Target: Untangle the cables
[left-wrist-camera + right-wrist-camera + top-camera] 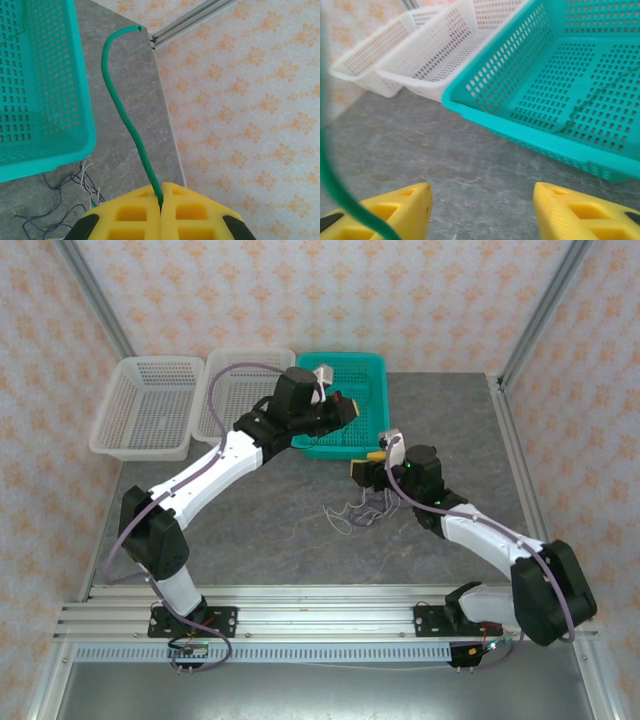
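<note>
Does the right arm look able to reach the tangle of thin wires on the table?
Probably yes: the right tool stands open, and the tangle of thin purple-grey and whitish wires lies uncovered on the grey table beside that arm.

— Where does the green cable (pixel 122 117) end?
— One end sticks out free beyond the closed left end effector (pixel 161 200); in the right wrist view it blurs off the edge.
— And the tangle (pixel 358 510)?
— Strands too fine to separate.

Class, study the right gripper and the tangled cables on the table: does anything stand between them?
Nothing visible does. The right gripper hangs open over bare table beside the teal basket, and the tangled cables lie right beside it on the near side. Only the green cable, pinched in the left gripper, passes close to one of its fingers.
</note>
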